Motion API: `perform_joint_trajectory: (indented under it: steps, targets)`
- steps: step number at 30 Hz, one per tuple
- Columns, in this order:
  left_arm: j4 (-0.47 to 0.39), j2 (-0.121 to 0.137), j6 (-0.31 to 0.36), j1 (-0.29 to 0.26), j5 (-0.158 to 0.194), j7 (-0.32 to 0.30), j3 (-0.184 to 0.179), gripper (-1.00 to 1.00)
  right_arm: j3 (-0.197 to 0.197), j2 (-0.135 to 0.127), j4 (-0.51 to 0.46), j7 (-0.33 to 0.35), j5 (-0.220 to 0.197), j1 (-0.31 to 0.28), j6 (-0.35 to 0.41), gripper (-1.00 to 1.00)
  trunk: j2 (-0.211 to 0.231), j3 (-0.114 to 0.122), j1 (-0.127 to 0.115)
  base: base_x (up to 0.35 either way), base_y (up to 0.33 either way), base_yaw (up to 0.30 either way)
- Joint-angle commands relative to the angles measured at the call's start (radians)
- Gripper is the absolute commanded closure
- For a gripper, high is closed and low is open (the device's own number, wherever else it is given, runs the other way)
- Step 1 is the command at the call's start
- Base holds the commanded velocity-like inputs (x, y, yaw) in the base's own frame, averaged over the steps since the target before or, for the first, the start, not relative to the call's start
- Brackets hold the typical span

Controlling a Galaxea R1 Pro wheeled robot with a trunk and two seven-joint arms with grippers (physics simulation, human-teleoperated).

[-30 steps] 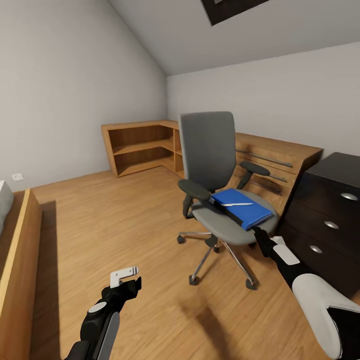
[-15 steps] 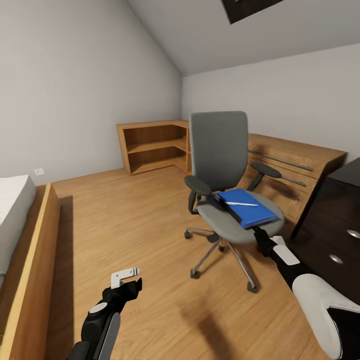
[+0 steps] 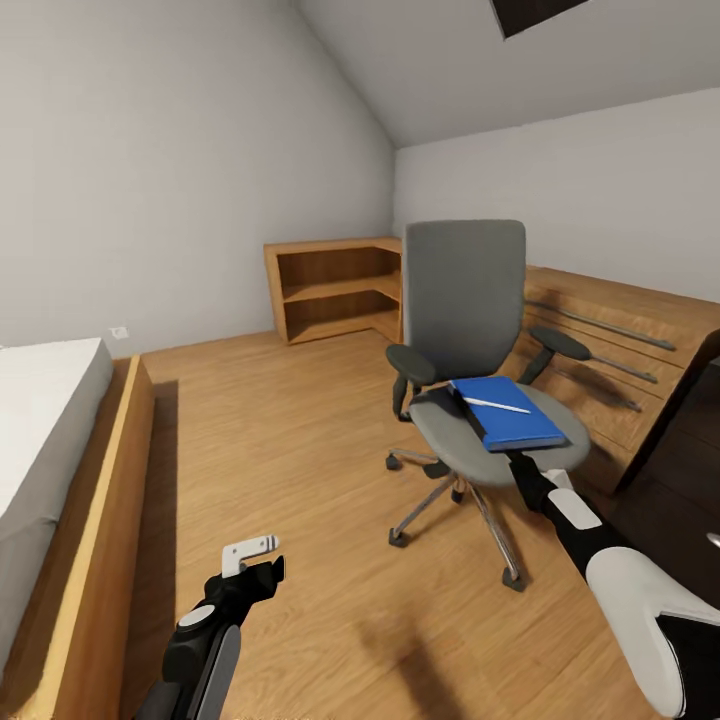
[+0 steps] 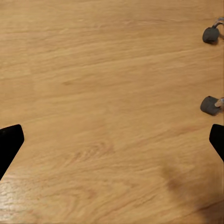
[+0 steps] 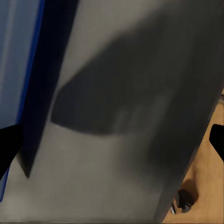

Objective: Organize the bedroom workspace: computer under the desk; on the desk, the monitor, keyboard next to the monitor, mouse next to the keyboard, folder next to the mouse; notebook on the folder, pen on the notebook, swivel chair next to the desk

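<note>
Grey upholstered swivel chair (image 3: pixel 470 300), flat blue folder (image 3: pixel 508 412)

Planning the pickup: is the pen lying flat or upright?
Flat. The pen lies on its side atop the blue folder on the swivel chair seat.

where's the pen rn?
Head view, right of centre: the pen lies on top of the blue flat item on the seat of the swivel chair, just beyond the right gripper.
</note>
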Motion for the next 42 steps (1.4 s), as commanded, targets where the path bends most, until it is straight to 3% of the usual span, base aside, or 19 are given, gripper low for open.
perform_joint_trajectory:
  steps: [1,42]
  targets:
    - [0.0,0.0,0.003,-0.001,0.01,0.009,-0.001,-1.0,0.004,0.001,0.009,-0.005,-0.012,0.001,0.006,-1.0,0.0,-0.002,0.0,0.067,0.0,0.164]
    - [0.003,-0.001,0.003,-0.001,0.01,0.009,-0.008,-1.0,0.004,0.001,0.01,-0.003,-0.01,0.001,0.006,-1.0,0.0,-0.043,0.0,0.151,-0.09,0.089]
